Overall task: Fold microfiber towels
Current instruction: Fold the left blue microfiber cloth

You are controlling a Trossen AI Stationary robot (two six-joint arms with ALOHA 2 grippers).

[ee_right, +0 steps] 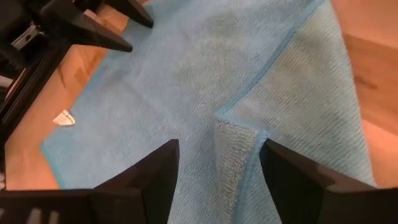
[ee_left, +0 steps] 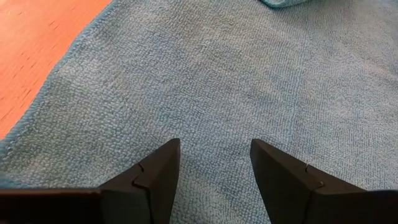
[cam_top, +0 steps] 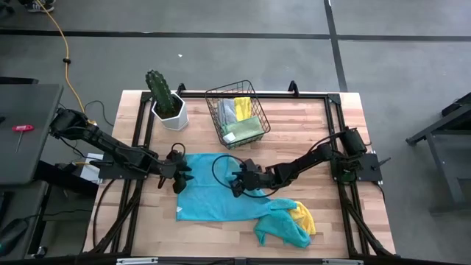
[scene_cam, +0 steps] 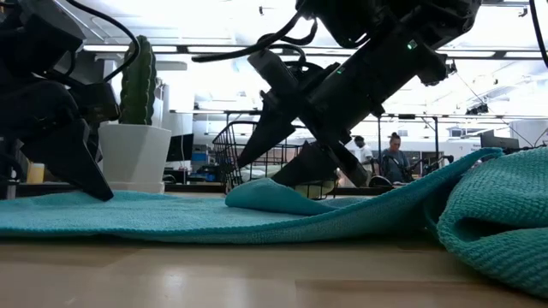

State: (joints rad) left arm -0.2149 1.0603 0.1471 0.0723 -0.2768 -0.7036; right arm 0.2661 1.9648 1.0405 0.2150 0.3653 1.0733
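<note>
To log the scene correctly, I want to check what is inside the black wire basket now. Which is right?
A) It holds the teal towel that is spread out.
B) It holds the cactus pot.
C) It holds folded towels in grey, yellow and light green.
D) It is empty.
C: in the high view the wire basket holds folded towels in grey, yellow and light green, while the cactus pot stands beside it and the spread teal towel lies on the table.

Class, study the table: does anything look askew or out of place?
Yes. The spread teal towel has a corner flipped over into a raised wrinkle by the right gripper. A teal and yellow towel heap lies crumpled at the table's near edge.
</note>
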